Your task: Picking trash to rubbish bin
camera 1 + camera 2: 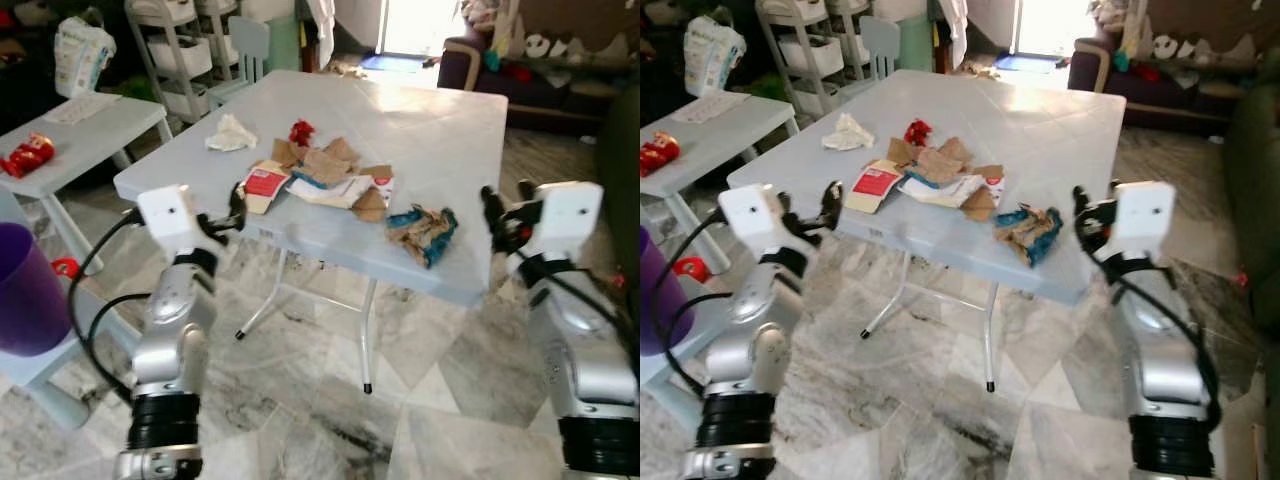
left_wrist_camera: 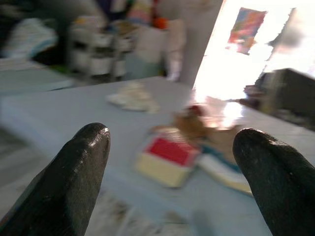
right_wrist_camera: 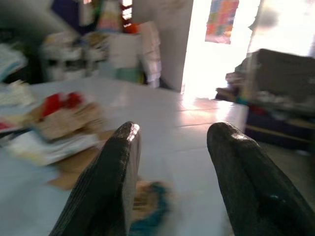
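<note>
Trash lies on a pale blue folding table (image 1: 440,120): a white crumpled tissue (image 1: 230,133), a red wrapper (image 1: 300,131), torn brown paper (image 1: 325,160), a red and cream carton (image 1: 263,186) and a blue and brown crumpled wrapper (image 1: 423,232). My left gripper (image 1: 228,212) hovers open just off the table's near left edge, facing the carton (image 2: 167,160). My right gripper (image 1: 507,205) is open off the near right corner, to the right of the blue wrapper (image 3: 147,209). Neither holds anything.
A purple bin (image 1: 25,290) stands at the far left on a low pale stool. A second pale table (image 1: 90,135) behind it carries a red packet (image 1: 28,155). Shelves (image 1: 180,50), a chair (image 1: 245,45) and a dark sofa (image 1: 530,80) line the back. The floor is marble tile.
</note>
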